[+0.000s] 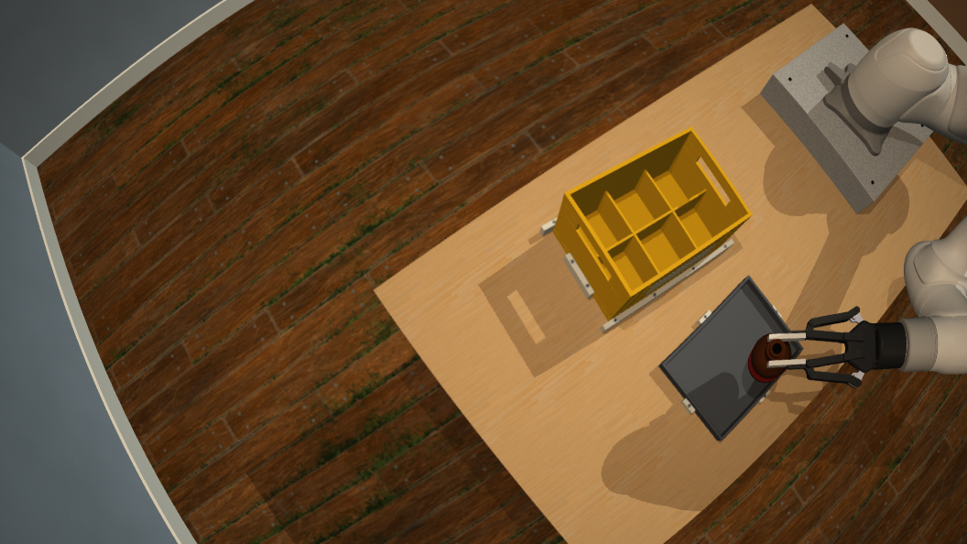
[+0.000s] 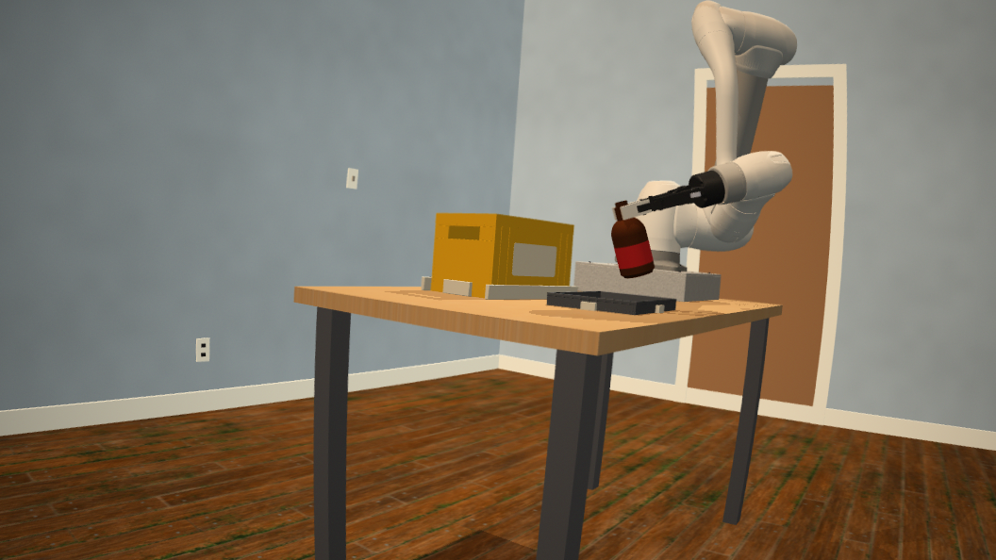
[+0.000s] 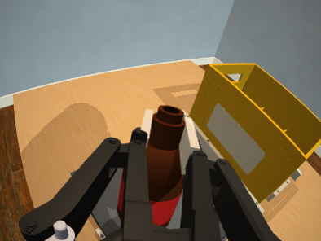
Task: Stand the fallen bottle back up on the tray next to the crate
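My gripper point(image 1: 775, 349) point(image 2: 622, 208) point(image 3: 166, 124) is shut on the neck of the brown bottle point(image 1: 758, 353) point(image 2: 632, 249) point(image 3: 163, 177) with a red label. The bottle hangs nearly upright, mouth up, slightly tilted, in the air well above the dark grey tray point(image 1: 716, 338) point(image 2: 612, 301) point(image 3: 108, 212). In the top view it is over the tray's edge nearest the arm. The bottle's base does not touch the tray. The tray holds nothing else.
The yellow crate point(image 1: 652, 216) point(image 2: 498, 254) point(image 3: 255, 123) with several empty compartments stands beside the tray on the wooden table point(image 1: 472, 304) point(image 2: 487, 317). The arm's grey base block point(image 1: 824, 128) point(image 2: 647, 282) stands at the table's far corner. The table edge runs close past the tray.
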`<state>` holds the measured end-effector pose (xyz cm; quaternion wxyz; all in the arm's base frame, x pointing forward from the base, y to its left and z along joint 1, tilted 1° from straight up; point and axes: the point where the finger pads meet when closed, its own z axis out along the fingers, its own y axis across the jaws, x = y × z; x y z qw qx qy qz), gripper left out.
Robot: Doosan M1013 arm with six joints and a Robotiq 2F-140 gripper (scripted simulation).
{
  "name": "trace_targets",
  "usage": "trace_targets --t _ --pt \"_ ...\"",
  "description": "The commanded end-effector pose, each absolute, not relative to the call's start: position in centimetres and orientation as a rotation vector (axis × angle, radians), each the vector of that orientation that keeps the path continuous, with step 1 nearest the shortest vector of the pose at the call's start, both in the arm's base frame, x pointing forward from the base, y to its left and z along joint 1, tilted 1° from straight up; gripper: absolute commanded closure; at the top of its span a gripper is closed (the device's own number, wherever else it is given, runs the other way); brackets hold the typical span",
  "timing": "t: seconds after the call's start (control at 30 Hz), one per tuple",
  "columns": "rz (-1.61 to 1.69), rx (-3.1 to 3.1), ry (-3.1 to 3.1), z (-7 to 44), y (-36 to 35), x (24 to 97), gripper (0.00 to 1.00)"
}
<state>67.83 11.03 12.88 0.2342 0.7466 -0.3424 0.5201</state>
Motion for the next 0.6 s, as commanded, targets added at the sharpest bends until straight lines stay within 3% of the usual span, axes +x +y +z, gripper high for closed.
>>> trace_targets --t 0.0,0.57 --pt "1.429 2.05 -0.947 12.75 10.64 67.8 0.9" --pt "1.429 2.05 -0.947 11.94 10.65 67.81 0.9"
